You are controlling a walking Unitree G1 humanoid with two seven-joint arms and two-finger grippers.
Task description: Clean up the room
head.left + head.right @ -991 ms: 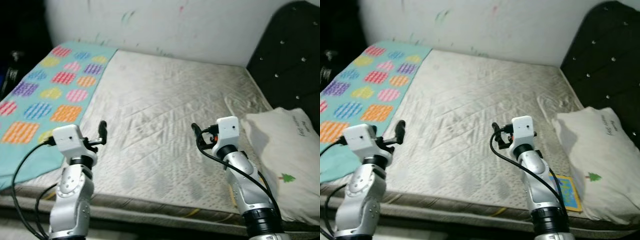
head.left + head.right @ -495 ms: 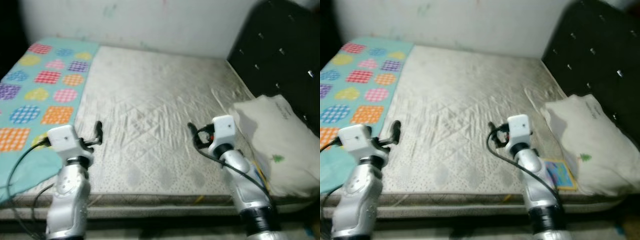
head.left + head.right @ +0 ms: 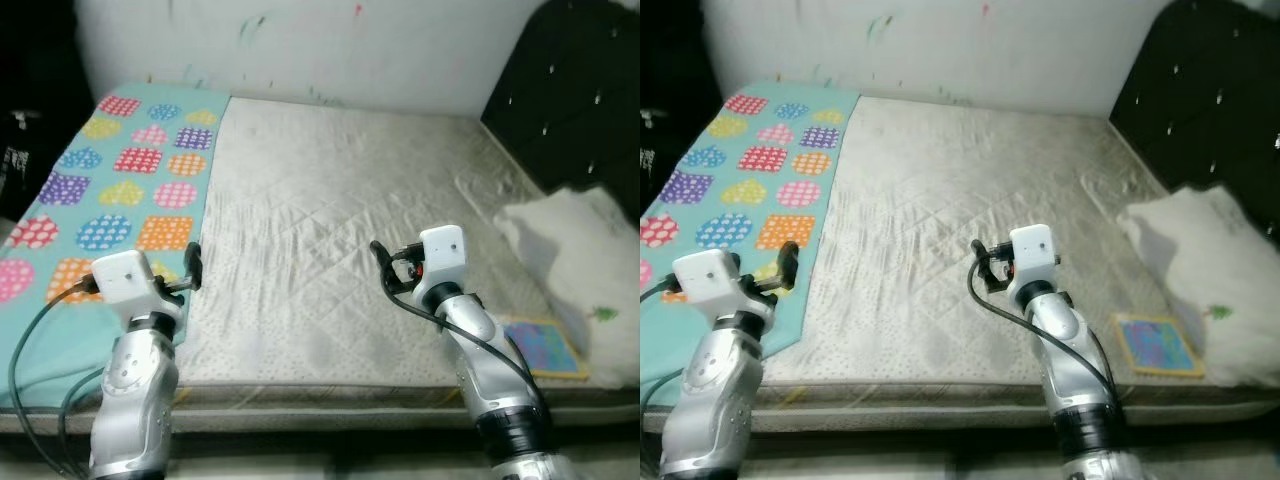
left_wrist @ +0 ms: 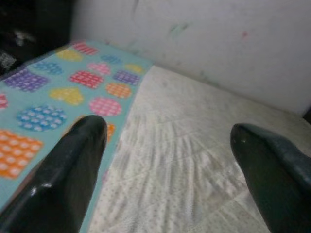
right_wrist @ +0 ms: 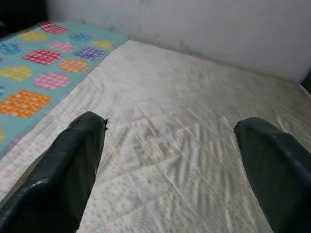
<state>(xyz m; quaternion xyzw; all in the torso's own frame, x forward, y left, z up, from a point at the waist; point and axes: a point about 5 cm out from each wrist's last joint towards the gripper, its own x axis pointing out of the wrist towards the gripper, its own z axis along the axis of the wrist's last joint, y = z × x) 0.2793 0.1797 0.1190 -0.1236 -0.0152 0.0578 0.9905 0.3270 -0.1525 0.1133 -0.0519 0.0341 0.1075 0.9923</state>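
Right now both my arms are raised over the near edge of the bed [image 3: 330, 200], left gripper [image 4: 170, 160] and right gripper [image 5: 170, 160] with fingers spread wide and holding nothing, ready to pick. Beyond my left fingers lies the teal patterned blanket [image 3: 110, 190]. Off to the outer side of my right fingers sit a colourful book [image 3: 1152, 343] and the pillow [image 3: 1210, 270].

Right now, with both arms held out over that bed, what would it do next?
Probably move the whole body left, both arms held as they are, toward the teal blanket lying on the mattress; it looks like the loose item nearest the left arm.
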